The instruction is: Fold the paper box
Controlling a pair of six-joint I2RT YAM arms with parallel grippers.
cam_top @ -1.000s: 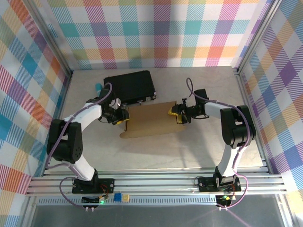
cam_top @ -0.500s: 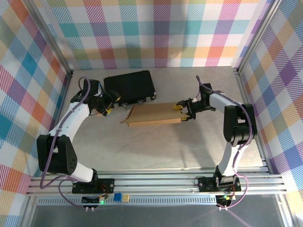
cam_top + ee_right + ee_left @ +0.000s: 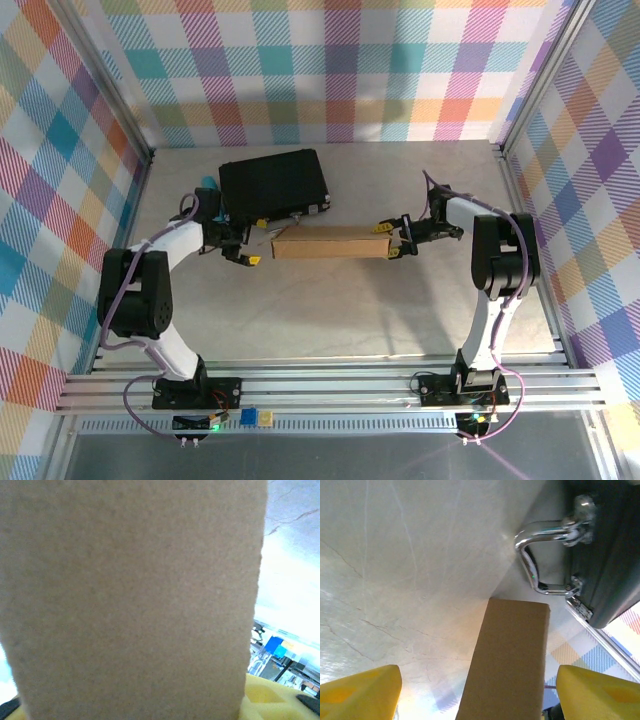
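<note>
The paper box [image 3: 330, 242] is a plain brown cardboard slab standing on its long edge in mid table, just in front of the black case. My right gripper [image 3: 393, 240] is shut on its right end, one yellow finger on each face. In the right wrist view the cardboard [image 3: 130, 595] takes up nearly the whole frame in front of the right gripper [image 3: 140, 705], with a yellow fingertip [image 3: 272, 697] at the lower right. My left gripper [image 3: 255, 243] is open at the box's left end. In the left wrist view the box [image 3: 512, 655] runs between the wide-apart fingers of the left gripper [image 3: 480, 695], touching neither.
A black hard case [image 3: 272, 182] lies just behind the box, its chrome handle [image 3: 540, 555] and latches facing the box's left end. A small blue object [image 3: 207, 183] sits left of the case. Aluminium frame rails and plaid walls close in the table.
The box has gone from lying nearly flat to standing on its edge, closer to the case. My left gripper let go, opened wide, swung away and came back to the box's left end.
</note>
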